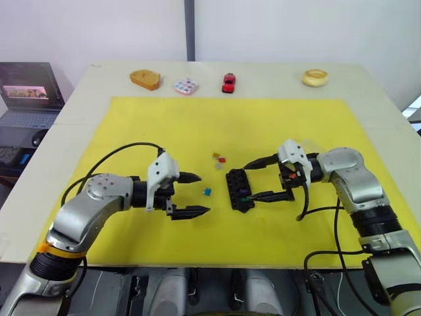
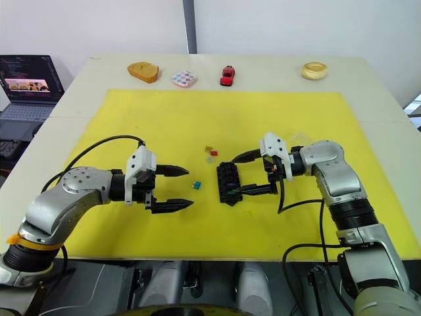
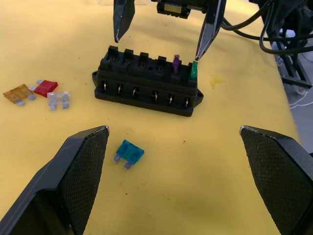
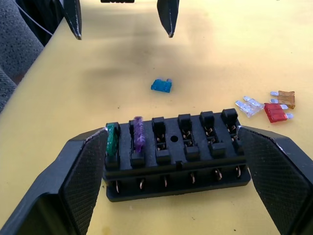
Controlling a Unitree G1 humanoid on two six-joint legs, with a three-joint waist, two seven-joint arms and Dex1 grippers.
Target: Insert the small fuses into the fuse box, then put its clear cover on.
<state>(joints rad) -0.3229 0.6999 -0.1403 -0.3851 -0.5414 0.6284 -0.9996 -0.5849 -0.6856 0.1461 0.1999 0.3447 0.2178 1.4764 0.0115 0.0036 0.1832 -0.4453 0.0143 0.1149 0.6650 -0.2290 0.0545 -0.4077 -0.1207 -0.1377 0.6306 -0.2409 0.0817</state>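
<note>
So right now the fuse box (image 1: 239,189) sits mid-mat on the yellow mat (image 1: 197,125), with the green fuse (image 4: 111,138) and the purple fuse (image 4: 139,133) already seated in the two end slots nearest the robot; the other four slots look empty. The right gripper (image 1: 263,178) is spread wide with a finger at each end of the box, not pinching anything as far as I can see, more like it's moving over it. The left gripper (image 1: 191,194) is wide open too and empty, hovering just short of the teal-blue fuse (image 3: 129,152), which lies flat on the mat between that gripper and the box. The tan-yellow fuse (image 3: 18,93), red fuse (image 3: 45,87) and grey fuse (image 3: 59,99) are bunched together a bit beyond the box's far end. I can't pick out the clear cover for sure. My guess is teal is next: I'd come down on its plastic body, not the blades, grab it by the flat sides, then stand it blades-down before lining up with the slot beside the purple one.
</note>
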